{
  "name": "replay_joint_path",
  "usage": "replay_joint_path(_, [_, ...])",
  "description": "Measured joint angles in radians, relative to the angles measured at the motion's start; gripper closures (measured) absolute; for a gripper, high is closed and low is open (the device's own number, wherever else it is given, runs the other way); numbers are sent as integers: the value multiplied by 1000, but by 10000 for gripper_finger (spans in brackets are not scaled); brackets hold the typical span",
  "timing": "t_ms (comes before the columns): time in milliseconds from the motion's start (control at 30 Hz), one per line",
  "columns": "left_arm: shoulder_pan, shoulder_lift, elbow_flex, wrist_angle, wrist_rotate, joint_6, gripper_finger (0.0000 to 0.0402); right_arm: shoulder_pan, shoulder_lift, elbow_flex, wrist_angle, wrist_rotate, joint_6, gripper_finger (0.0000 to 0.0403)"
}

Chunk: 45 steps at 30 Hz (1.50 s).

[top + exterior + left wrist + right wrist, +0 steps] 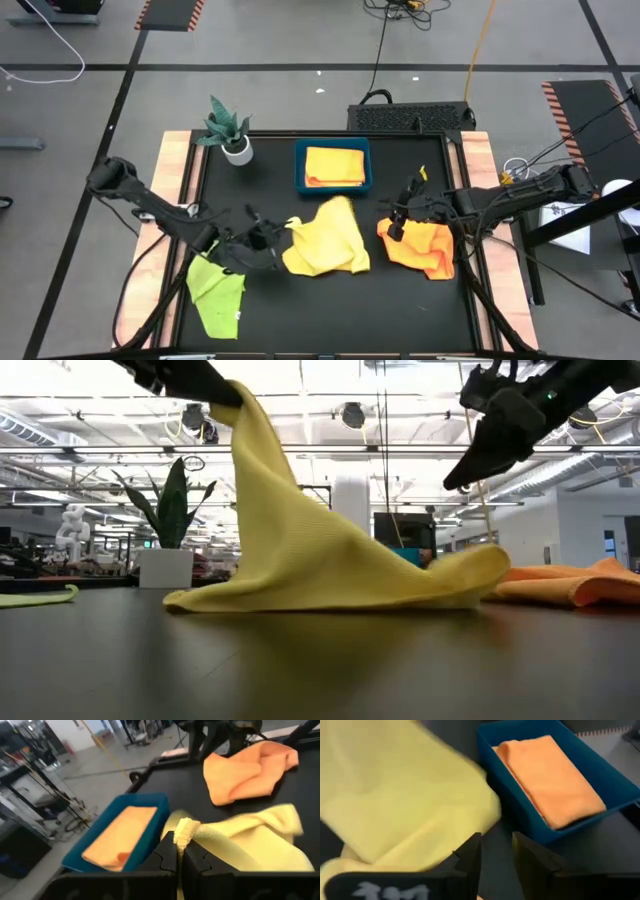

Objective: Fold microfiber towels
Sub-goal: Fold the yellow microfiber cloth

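step: mid-fold of yellow towel (326, 240) at table centre, below blue tray (333, 185) | left gripper (180, 851) clamped on a raised corner | right gripper (496, 851) parted, empty, just beside | long axis runs left-right, peak leftward | next: likely carry corner across

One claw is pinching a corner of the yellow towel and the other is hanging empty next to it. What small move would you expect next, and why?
Probably the right gripper drops to pinch the yellow towel's free edge. Its jaws stand apart and empty above that edge, while the left gripper holds one corner lifted, so the towel hangs in a tent rather than spread flat. A second grip seems needed to stretch it.
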Motion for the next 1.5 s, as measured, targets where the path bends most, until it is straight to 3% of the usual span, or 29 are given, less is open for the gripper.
replay_joint_path(167, [28, 3, 0, -47, 66, -70, 393, 15, 5, -3, 82, -33, 11, 277])
replay_joint_path(300, [34, 4, 0, -64, 142, -99, 399, 16, 52, -80, 322, -99, 7, 269])
replay_joint_path(500, [31, 65, 0, -58, 325, -141, 387, -39, 228, -222, 677, -158, 79, 257])
replay_joint_path(633, [31, 157, 0, -63, 417, -199, 392, -62, 372, -300, 1007, -163, 81, 254])
replay_joint_path(767, [28, 252, 0, -54, 501, -276, 396, -60, 505, -320, 1199, -275, 79, 254])
replay_joint_path(900, [21, 324, 0, -35, 560, -326, 387, -14, 622, -291, 1227, -391, 38, 254])
replay_joint_path(1167, [22, 356, 0, -8, 619, -369, 390, 112, 786, -180, 1156, -397, -23, 255])
replay_joint_path(1333, [-5, 355, 0, 18, 671, -372, 397, 191, 809, -117, 1039, -402, 14, 255])
replay_joint_path(1500, [-38, 355, 0, 22, 707, -371, 390, 265, 776, -109, 1014, -517, 40, 255])
